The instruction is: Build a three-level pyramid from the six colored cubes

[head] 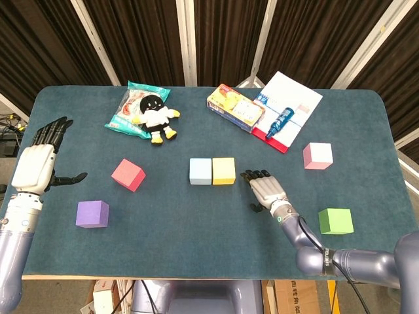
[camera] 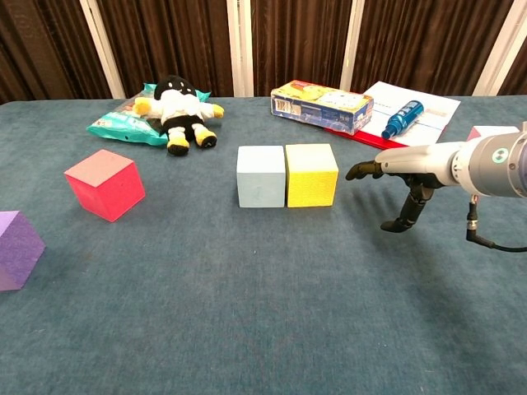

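A light blue cube [head: 200,171] and a yellow cube [head: 224,170] sit side by side, touching, mid-table; both also show in the chest view, blue cube [camera: 260,175] and yellow cube [camera: 310,174]. A red cube [head: 127,174] and a purple cube [head: 92,214] lie at the left. A pink cube [head: 317,156] and a green cube [head: 336,221] lie at the right. My right hand [head: 265,190] hovers open just right of the yellow cube, fingers spread, holding nothing. My left hand [head: 40,160] is raised open at the table's left edge.
A plush toy on a snack bag [head: 145,111] lies at the back left. A yellow box [head: 235,107], a blue bottle [head: 279,122] and a white booklet [head: 288,104] lie at the back right. The table's front edge [head: 196,275] is near.
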